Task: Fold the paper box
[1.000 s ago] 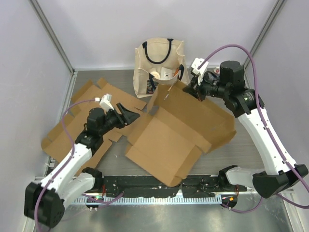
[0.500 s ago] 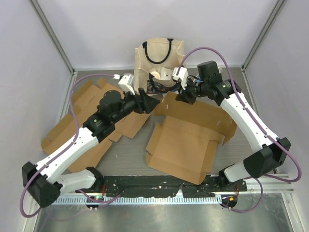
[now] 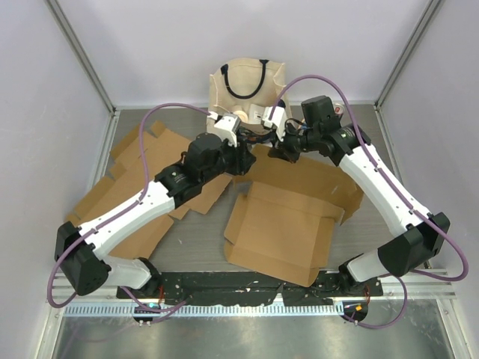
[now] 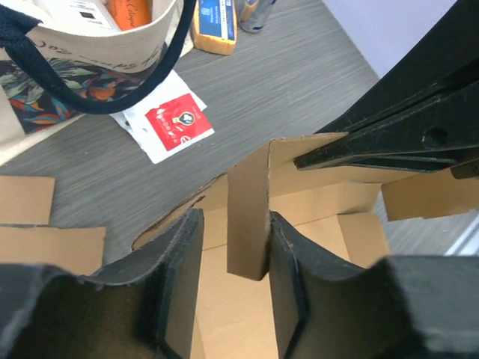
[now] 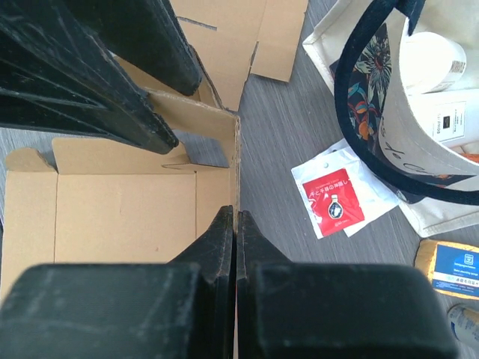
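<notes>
Cardboard box (image 3: 288, 224) lies half-open at mid-table, back wall raised. On that wall's top edge the right gripper (image 3: 278, 152) is clamped tight; the left gripper (image 3: 243, 159) is parted, its fingers (image 4: 179, 277) straddling the upright corner flap (image 4: 247, 217) without squeezing it. To fold well, I judge the right should hold the wall vertical while the left closes on the flap and swings it inward along its crease, slowly. White walls (image 3: 187, 45) enclose the grey table (image 3: 196, 245); flat cardboard blanks (image 3: 135, 149) lie left, a tote bag (image 3: 247, 86) behind, a red sachet (image 4: 178, 123) beside it
</notes>
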Motion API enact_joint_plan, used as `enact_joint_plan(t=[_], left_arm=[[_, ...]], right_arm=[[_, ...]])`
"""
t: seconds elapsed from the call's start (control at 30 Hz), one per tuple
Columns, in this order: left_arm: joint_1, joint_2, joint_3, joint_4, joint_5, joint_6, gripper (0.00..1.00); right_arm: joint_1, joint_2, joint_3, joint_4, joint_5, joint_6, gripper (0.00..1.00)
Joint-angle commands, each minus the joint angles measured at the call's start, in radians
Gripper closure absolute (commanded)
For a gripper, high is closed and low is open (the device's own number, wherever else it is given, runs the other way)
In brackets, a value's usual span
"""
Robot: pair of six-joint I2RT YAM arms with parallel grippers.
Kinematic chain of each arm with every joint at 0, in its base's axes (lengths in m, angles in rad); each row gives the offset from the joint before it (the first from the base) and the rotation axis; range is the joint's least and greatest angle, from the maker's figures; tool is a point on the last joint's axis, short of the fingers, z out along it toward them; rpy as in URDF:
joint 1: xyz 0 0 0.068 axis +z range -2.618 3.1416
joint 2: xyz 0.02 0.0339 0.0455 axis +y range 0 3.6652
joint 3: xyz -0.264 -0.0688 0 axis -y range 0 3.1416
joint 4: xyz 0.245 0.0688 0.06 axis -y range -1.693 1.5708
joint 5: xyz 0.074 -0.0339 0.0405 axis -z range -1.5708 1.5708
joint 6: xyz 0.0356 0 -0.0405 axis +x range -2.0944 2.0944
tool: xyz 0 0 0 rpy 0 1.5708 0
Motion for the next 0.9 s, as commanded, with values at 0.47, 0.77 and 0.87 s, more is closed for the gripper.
enact_joint_plan(t=[0.47, 0.77, 0.87], left_arm=[[-0.125, 0.024, 0.022, 0.040, -0.352, 0.035, 1.00], [-0.076, 0.066, 0.117, -0.087, -0.198, -0.011, 0.43], [-0.078, 0.041, 0.039, 0.049, -0.206, -0.005, 0.39]], right_arm=[[0.096, -0.087, 0.187, -0.142, 0.712, 1.013, 0.18], [-0.139, -0.269, -0.166, 0.238, 0.717, 1.023, 0.14], [-0.163, -0.211, -0.261, 0.353, 0.642, 0.798, 0.16]])
